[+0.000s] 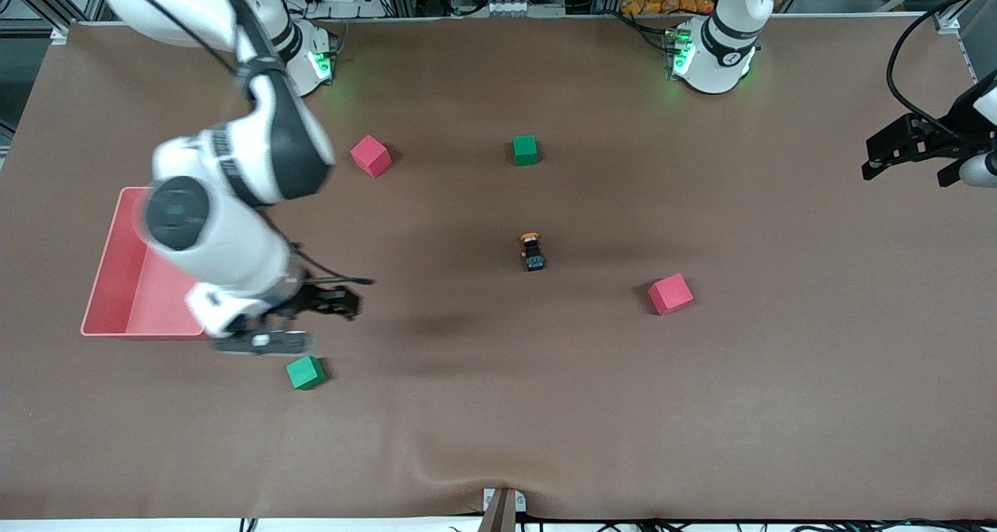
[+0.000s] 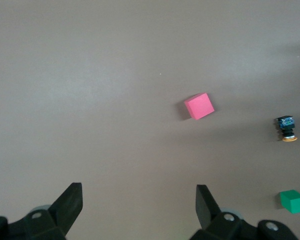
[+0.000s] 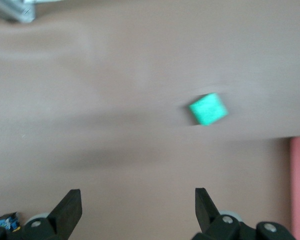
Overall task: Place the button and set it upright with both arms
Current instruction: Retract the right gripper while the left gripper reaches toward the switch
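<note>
Though mid-table, button [image 1: 533,251] well apart from both arms' fingers.

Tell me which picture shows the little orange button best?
The left wrist view shows the button best: whole, in the open, mid-table. The front view catches it smaller. The right wrist view shows only a blurry corner of it.

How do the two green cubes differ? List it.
The green cube near the robots' bases sits about mid-table, square to the table edges, with no pincer near it. The green cube nearest the front camera lies toward the right arm's end, turned at an angle, beside the open right pincer. Both are the same colour and look similar in size.
</note>
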Action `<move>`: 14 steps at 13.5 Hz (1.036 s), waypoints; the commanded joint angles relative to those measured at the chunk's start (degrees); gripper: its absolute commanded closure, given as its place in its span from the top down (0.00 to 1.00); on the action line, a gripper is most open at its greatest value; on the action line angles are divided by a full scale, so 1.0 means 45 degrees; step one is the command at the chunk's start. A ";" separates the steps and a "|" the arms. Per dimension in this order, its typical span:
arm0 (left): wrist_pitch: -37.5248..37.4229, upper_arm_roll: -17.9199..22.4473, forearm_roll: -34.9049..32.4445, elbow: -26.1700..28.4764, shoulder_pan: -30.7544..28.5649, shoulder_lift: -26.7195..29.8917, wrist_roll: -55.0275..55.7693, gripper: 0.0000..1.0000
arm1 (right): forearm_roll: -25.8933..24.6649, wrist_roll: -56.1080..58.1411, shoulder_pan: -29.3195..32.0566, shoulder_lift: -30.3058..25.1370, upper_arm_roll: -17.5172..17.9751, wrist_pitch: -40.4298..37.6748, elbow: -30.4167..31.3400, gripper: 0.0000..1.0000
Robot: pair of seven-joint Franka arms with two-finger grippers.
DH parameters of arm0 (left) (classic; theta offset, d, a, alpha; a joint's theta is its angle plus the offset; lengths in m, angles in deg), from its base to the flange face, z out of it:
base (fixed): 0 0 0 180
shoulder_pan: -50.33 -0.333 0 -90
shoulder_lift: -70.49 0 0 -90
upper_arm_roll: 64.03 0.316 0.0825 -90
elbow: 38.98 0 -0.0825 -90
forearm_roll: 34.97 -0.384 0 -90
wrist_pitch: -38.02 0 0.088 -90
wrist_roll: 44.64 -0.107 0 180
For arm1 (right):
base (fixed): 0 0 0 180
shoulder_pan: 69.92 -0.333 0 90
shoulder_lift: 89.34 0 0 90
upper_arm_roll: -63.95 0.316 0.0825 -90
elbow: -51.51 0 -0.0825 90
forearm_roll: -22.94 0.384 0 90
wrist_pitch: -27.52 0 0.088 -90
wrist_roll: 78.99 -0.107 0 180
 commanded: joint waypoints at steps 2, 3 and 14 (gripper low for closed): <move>0.0078 0.0010 0.0182 -0.0255 0.0394 -0.0596 -0.0330 1.00 | 0.0086 0.1502 0.1915 -0.1731 0.0258 -0.1018 0.1121 1.00; 0.0078 0.0010 0.0181 -0.0255 0.0414 -0.0773 -0.0311 1.00 | 0.0086 0.2087 0.2229 -0.1926 0.0258 -0.1349 0.1160 1.00; 0.1832 -0.0829 0.0299 -0.0216 0.2404 -0.2531 0.3612 1.00 | 0.0027 0.5233 0.3792 -0.5031 0.0297 -0.5763 0.2625 1.00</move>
